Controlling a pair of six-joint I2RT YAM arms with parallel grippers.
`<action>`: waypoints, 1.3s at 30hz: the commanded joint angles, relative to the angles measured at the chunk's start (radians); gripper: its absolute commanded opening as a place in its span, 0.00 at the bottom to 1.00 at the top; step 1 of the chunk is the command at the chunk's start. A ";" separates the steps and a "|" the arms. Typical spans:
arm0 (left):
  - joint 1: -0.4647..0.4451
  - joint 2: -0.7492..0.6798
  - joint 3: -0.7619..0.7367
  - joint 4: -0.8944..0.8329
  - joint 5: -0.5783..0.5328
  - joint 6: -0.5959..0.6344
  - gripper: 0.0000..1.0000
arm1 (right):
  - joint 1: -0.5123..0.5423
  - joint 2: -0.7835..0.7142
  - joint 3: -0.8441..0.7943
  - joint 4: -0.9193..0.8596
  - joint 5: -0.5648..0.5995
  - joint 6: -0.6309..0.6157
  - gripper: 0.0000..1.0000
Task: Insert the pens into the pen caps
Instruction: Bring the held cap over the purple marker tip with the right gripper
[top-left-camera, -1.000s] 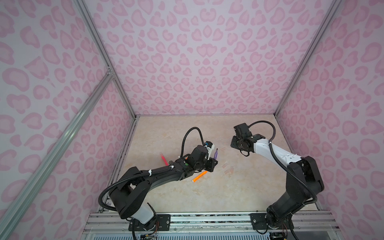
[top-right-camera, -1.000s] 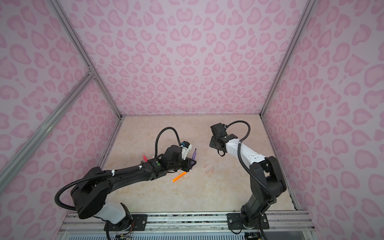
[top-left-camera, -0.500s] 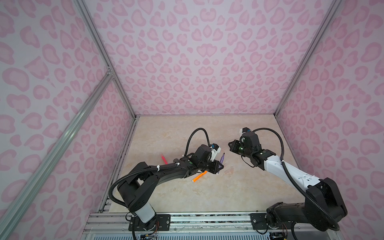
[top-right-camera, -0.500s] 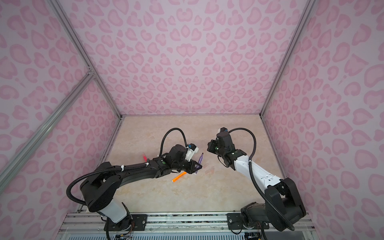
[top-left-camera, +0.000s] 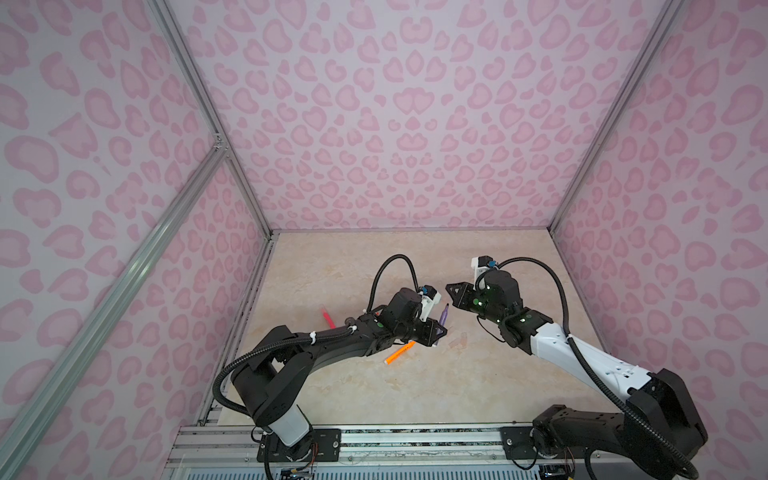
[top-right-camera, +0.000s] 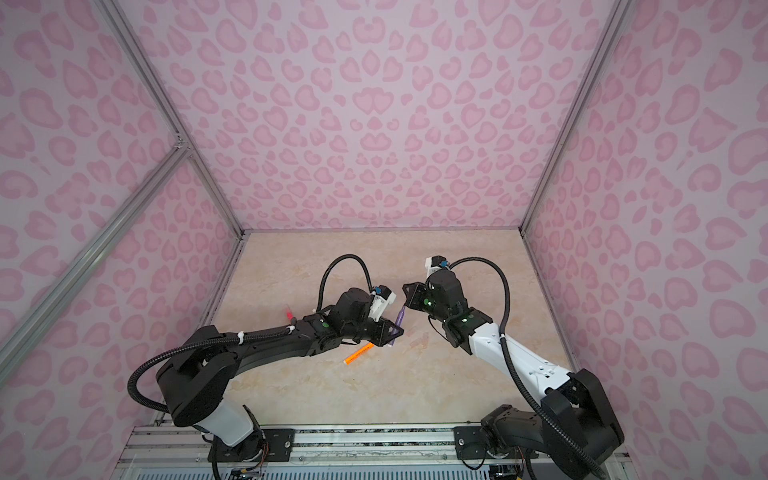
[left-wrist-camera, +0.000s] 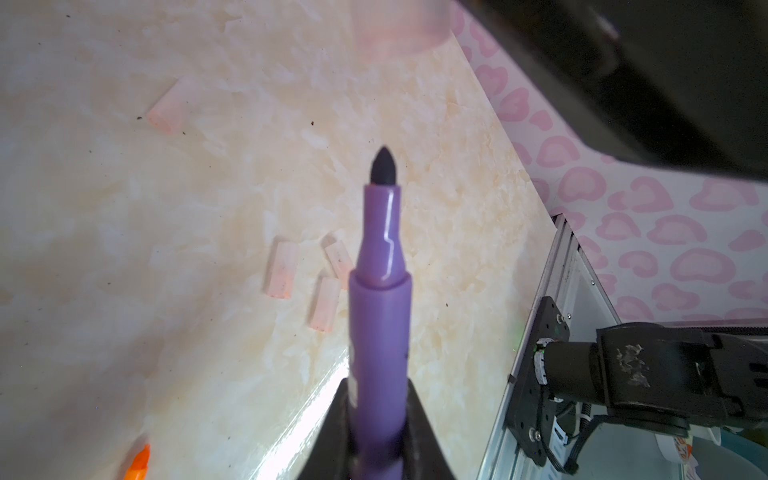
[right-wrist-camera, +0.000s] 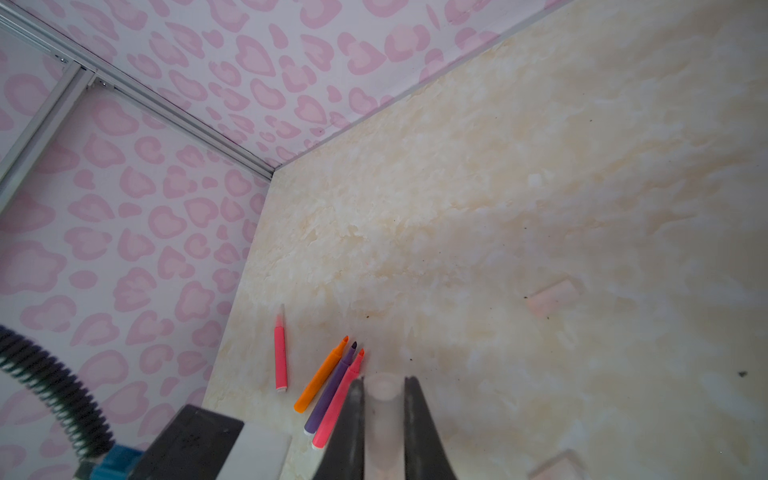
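clamped on the barrel of a purple pen (left-wrist-camera: 380, 324), the jaws of the left gripper (left-wrist-camera: 376, 399) leave the pen's front part sticking out past the fingertips. its long axis runs in line with the gripper. its dark pointed tip faces away from the wrist toward a blurred clear cap (left-wrist-camera: 399, 25); tip and cap are apart, not yet joined. in both top views the purple pen (top-left-camera: 443, 316) (top-right-camera: 399, 318) stands tilted above the middle of the tabletop (top-left-camera: 374, 257), with its tip raised and leaning toward the far edge and the right gripper (top-left-camera: 451, 293).

the right gripper's jaws are closed on the clear cap (right-wrist-camera: 382, 409), which sits between the two fingers with its long axis along them.

three loose caps (left-wrist-camera: 282, 270) lie flat and close together near the middle of the tabletop, and a fourth cap (left-wrist-camera: 168, 106) lies apart from them.

an orange pen (top-left-camera: 400, 352) lies flat beneath the left arm, its long axis slanting from near-left to far-right. a pink pen (top-left-camera: 328, 319) lies near the left edge, its long axis running roughly near to far. the right wrist view shows the pink pen (right-wrist-camera: 280, 357) apart from three pens lying side by side with their tips the same way: another orange pen (right-wrist-camera: 321, 374), a second purple pen (right-wrist-camera: 331, 387) and a pink-red pen (right-wrist-camera: 332, 415).
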 joint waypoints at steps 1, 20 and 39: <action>-0.001 -0.018 0.000 0.019 -0.019 0.016 0.04 | 0.010 0.003 -0.010 0.041 0.007 0.016 0.00; 0.001 -0.081 -0.040 0.022 -0.106 0.017 0.04 | 0.088 0.019 -0.001 0.029 0.086 -0.006 0.00; 0.000 -0.074 -0.033 0.012 -0.111 0.021 0.03 | 0.088 -0.004 0.002 0.009 0.108 -0.012 0.00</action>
